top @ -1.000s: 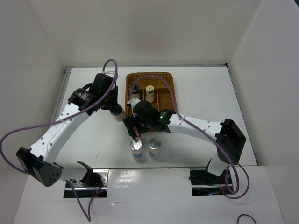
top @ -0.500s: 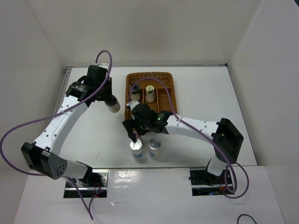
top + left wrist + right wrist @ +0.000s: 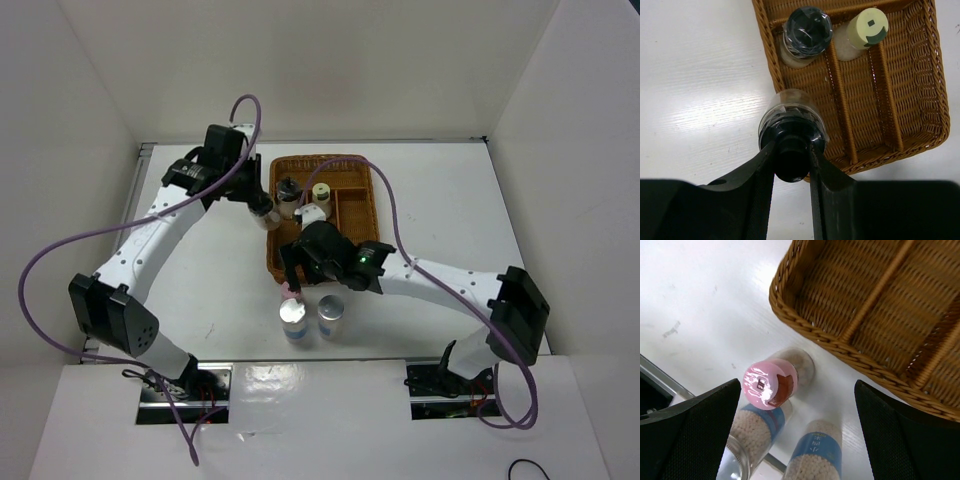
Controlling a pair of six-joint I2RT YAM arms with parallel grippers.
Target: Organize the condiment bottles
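Observation:
My left gripper [image 3: 262, 212] is shut on a black-capped jar [image 3: 791, 116] and holds it over the left rim of the wicker tray [image 3: 352, 170]. A second black-capped jar [image 3: 807, 29] and the pale yellow-capped jar [image 3: 867, 27] stand at the tray's far end. My right gripper [image 3: 293, 272] is open above the pink-capped jar [image 3: 771, 382], which stands on the table just outside the tray's near left corner; the fingers [image 3: 700, 430] are apart from it. Two wider silver-white jars [image 3: 293, 318] [image 3: 331, 314] stand in front.
The tray's right compartments [image 3: 905, 75] hold nothing. The tray's near rim [image 3: 850, 357] lies close to the pink jar. A metal strip [image 3: 320, 372] marks the table's near edge just beyond the two wide jars.
My left arm has swung right with the black-capped jar, from the table to the tray's left rim. My right gripper has turned a little and is still open above the pink jar.

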